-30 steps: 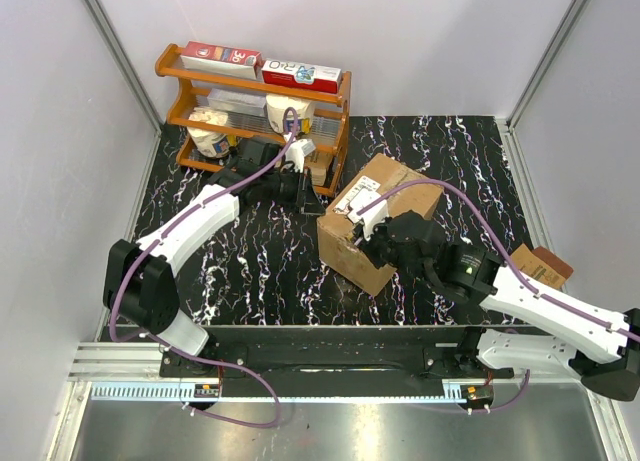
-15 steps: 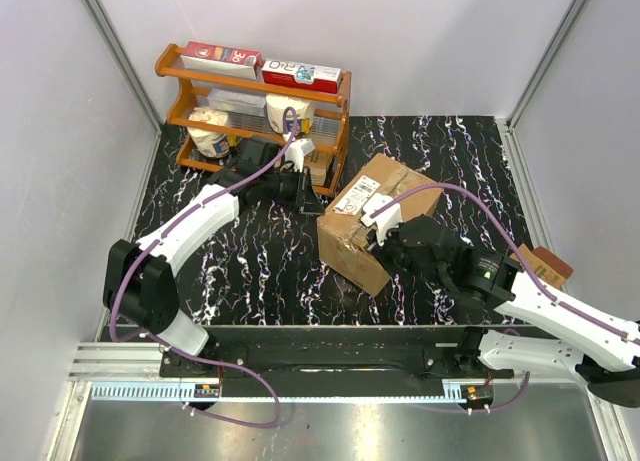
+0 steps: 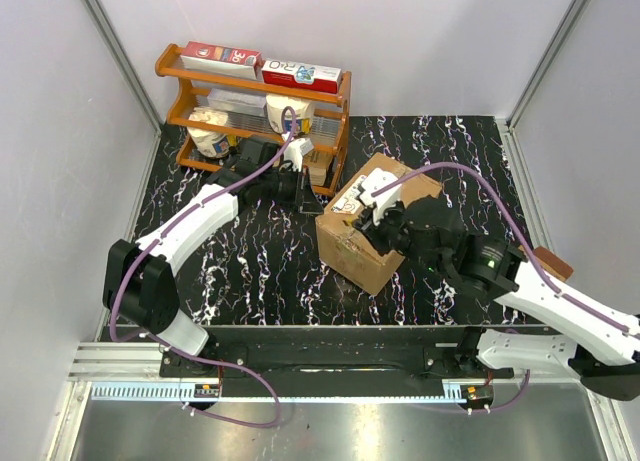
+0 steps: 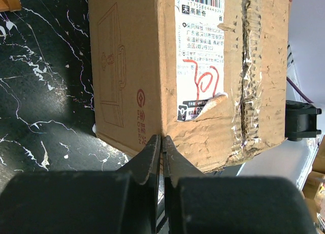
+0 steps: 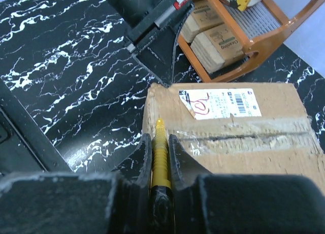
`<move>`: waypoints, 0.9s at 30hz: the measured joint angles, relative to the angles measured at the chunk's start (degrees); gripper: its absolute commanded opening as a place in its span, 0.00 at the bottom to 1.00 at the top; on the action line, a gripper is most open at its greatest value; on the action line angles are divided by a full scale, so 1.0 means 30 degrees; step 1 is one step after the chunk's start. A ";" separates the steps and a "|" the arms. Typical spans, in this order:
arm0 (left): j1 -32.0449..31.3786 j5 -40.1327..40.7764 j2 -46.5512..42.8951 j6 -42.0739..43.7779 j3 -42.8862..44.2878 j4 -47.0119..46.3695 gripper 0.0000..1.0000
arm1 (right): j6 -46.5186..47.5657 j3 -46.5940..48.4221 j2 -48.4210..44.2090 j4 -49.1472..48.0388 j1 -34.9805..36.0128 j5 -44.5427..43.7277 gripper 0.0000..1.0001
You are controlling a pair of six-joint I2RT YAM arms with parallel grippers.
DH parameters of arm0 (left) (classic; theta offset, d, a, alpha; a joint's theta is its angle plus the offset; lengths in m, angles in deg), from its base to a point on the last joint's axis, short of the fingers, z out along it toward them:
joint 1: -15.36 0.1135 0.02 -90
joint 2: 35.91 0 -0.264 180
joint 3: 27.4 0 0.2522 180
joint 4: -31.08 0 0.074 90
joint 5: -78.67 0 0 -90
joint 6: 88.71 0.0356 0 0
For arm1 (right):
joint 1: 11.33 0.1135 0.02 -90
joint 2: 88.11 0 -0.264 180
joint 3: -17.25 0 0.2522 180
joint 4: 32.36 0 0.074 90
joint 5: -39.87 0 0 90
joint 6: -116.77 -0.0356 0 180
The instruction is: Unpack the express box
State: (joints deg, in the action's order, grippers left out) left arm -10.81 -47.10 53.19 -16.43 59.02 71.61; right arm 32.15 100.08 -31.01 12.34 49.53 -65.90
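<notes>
- Express box (image 3: 365, 231): brown carton with a white label and a taped seam on top; sits mid-bench (image 3: 250, 271), just right of an orange rack (image 3: 345, 116).
- Left fingers (image 4: 155, 150): closed, empty, tips at the box's corner edge, possibly touching it.
- Right fingers (image 5: 146, 147): clamped on a yellow cutter (image 5: 159, 142), over the box's end.

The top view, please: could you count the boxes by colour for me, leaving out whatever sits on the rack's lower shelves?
Brown, on the table: 2, the large box and a small box at the right edge, partly hidden.
Red-and-white, on top of the rack: 2, the left red-and-white box and the right red-and-white box.
Total: 4
</notes>
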 measured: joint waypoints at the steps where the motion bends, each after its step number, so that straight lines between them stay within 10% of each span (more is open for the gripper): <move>1: 0.0007 0.0000 0.0000 0.0000 -0.0007 0.0000 0.00 | 0.0131 0.0080 0.0270 -0.0386 0.0000 0.0058 0.00; 27: 0.0000 -0.0007 0.0000 -0.0022 0.0000 -0.0007 0.00 | 0.0750 -0.1647 0.2863 -0.1960 0.0000 0.0131 0.00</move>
State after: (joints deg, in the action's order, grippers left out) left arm -10.81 -47.12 53.19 -16.49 59.02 71.59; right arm 34.41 95.15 -22.42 6.46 49.53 -65.50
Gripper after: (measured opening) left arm 0.045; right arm 0.167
